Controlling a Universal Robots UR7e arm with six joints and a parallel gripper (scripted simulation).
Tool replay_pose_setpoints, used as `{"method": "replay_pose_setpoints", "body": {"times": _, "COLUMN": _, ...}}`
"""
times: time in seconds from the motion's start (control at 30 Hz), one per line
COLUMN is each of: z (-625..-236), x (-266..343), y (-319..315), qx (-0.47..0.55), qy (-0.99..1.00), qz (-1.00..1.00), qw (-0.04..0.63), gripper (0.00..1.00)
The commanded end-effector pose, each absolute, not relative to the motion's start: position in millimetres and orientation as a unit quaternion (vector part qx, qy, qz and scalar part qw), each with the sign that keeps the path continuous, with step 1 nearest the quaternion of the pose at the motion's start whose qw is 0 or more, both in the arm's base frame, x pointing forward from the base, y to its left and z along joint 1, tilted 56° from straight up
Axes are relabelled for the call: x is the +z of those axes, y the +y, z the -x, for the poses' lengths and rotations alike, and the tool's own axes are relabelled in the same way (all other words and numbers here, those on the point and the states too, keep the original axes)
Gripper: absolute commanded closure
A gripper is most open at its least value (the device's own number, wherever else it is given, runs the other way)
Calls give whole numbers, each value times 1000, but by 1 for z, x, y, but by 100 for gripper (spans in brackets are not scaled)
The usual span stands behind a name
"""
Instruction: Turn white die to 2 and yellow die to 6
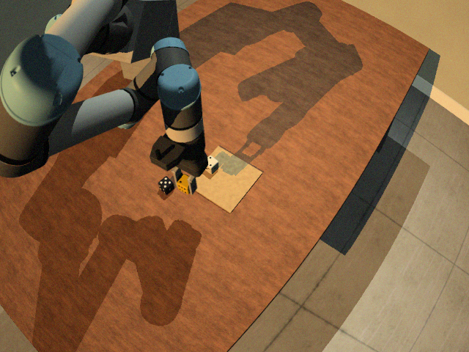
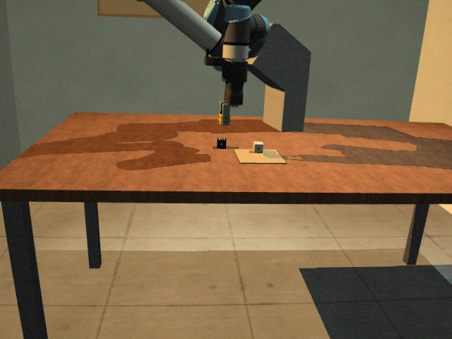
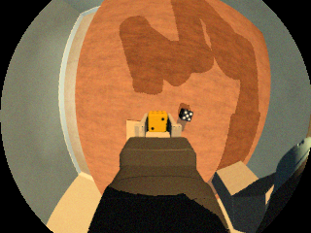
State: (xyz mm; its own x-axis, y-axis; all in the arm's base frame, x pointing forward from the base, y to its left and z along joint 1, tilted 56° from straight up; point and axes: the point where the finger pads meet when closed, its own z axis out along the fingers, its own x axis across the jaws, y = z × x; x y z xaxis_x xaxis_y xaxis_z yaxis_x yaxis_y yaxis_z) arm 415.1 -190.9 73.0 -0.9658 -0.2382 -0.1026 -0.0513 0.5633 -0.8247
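My gripper (image 1: pixel 185 184) (image 2: pixel 223 121) (image 3: pixel 157 118) is shut on the yellow die (image 1: pixel 182 182) (image 2: pixel 219 118) (image 3: pixel 157 119) and holds it in the air above the table. The wrist view shows two pips on the die's large visible face; the top view shows several pips on a side face. The white die (image 1: pixel 212 164) (image 2: pixel 258 147) stands on the mat (image 1: pixel 232 193) (image 2: pixel 255 159) (image 3: pixel 130 130), near its edge; one pip faces the exterior view, and its top is too small to read surely. It is hidden in the wrist view.
The black die (image 1: pixel 165 185) (image 2: pixel 221 143) (image 3: pixel 186 115) stands on the table (image 1: pixel 264 235) (image 2: pixel 145 179) (image 3: pixel 102 97) off the mat, close beside the held die as seen from above, with five pips on top. The arm's pedestal (image 2: pixel 286 73) stands at the back.
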Motion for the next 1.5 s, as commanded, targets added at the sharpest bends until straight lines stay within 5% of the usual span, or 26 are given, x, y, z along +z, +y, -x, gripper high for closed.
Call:
{"method": "replay_pose_setpoints", "body": {"times": 0.0, "z": -415, "x": 74, "y": -189, "qx": -460, "qy": 878, "qz": 82, "qw": 102, "gripper": 43}}
{"method": "replay_pose_setpoints", "body": {"times": 0.77, "z": -418, "x": 71, "y": -187, "qx": -462, "qy": 875, "qz": 111, "qw": 86, "gripper": 43}}
{"method": "replay_pose_setpoints", "body": {"times": 1.47, "z": -441, "x": 47, "y": -169, "qx": -466, "qy": 830, "qz": 305, "qw": -20, "gripper": 43}}
